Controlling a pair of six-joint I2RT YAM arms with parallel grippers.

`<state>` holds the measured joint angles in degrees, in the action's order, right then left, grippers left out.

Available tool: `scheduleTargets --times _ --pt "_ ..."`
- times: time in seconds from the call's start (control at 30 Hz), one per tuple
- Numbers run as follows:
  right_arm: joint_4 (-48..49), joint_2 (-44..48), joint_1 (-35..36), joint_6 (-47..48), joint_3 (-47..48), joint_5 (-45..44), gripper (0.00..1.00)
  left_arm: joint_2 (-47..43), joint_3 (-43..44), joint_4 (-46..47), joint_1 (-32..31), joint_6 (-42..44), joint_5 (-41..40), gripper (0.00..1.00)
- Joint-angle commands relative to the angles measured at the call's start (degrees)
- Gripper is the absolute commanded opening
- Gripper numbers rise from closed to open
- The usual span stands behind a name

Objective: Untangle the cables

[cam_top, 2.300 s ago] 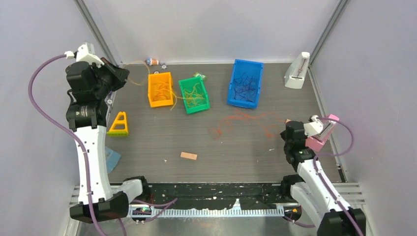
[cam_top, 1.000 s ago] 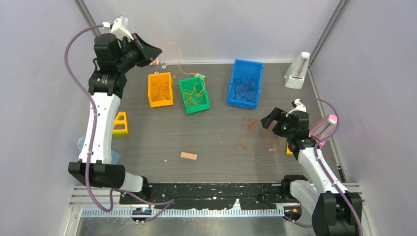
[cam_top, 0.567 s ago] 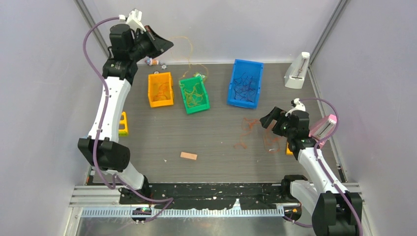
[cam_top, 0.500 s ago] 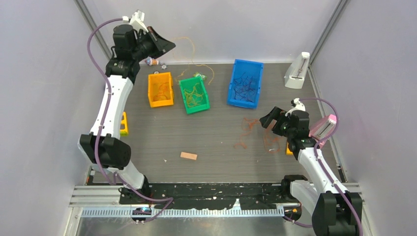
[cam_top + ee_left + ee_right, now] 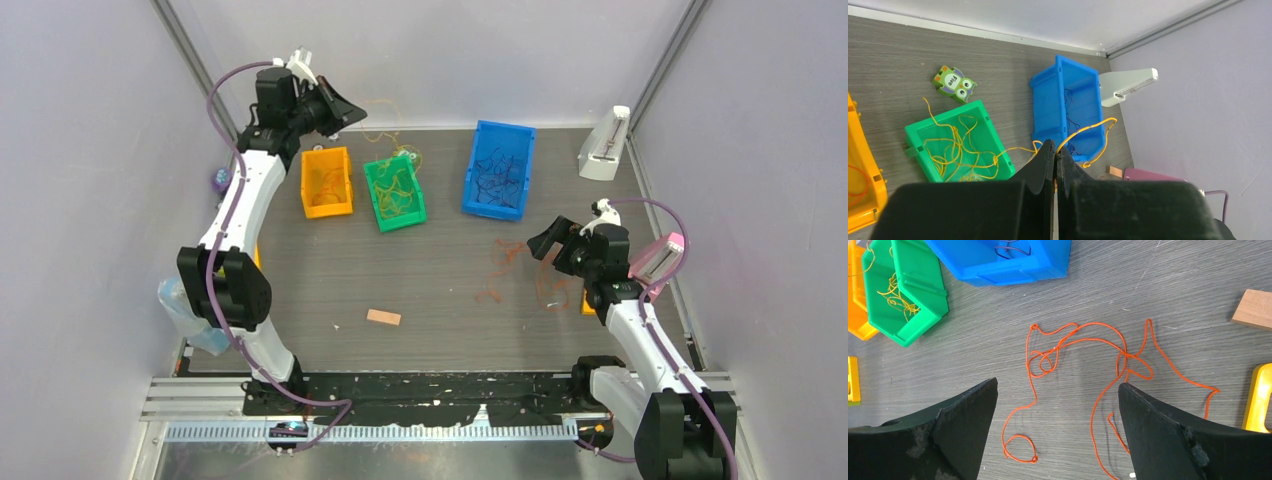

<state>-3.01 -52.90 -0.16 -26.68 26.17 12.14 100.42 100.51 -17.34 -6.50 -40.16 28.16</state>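
My left gripper [image 5: 342, 108] is raised at the back left, above the bins, and shut on a thin yellow cable [image 5: 1087, 128]. That cable runs down into the tangle of yellow cable [image 5: 396, 188] in the green bin [image 5: 404, 224]. In the left wrist view the jaws [image 5: 1055, 150] pinch the strand, and a loose loop hangs in front of the blue bin [image 5: 1048, 120]. My right gripper [image 5: 545, 241] hovers open over a loose orange cable [image 5: 1083, 340] lying on the table, its fingers [image 5: 963, 405] wide apart and touching nothing. Dark cables [image 5: 497, 170] lie in the blue bin [image 5: 490, 211].
An orange bin [image 5: 327, 211] with orange cable stands left of the green one. A wooden block [image 5: 383, 317] lies mid-table, another [image 5: 1255, 310] near the orange cable, beside a yellow piece [image 5: 1259, 400]. A white stand [image 5: 603, 148] is at the back right, and an owl toy [image 5: 954, 82] lies behind the green bin.
The left arm has swung right along the back wall with the yellow cable in its jaws, and the hanging strand has sunk toward the green bin. The right arm has moved a little and its gripper has opened.
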Motion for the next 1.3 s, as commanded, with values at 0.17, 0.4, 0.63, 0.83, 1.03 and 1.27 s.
scheduleTargets --times 0.17,0.4,0.63,0.83,1.03,1.27 --pt "2.4 0.3 0.2 0.3 1.7 0.6 0.95 -2.6 -5.1 3.8 -0.6 0.8 -0.4 0.0" --pt "2.4 0.2 0.2 0.3 1.7 0.9 0.95 -6.0 -4.1 0.4 -4.1 3.6 -2.5 0.0" --pt "1.8 1.1 0.2 0.3 1.5 0.6 0.95 -7.0 9.8 -6.4 -4.5 5.4 -3.4 0.0" --pt "1.7 1.2 0.2 0.4 1.6 0.6 0.95 -8.1 11.7 -6.5 -5.3 5.0 -2.8 0.0" --pt "1.9 1.2 0.2 0.3 1.5 0.7 0.95 -7.8 5.4 -3.2 -5.1 3.8 -2.0 0.0" --pt "1.7 1.6 0.2 0.3 1.3 0.7 0.95 -5.5 -6.6 4.0 -3.9 1.8 -1.9 0.0"
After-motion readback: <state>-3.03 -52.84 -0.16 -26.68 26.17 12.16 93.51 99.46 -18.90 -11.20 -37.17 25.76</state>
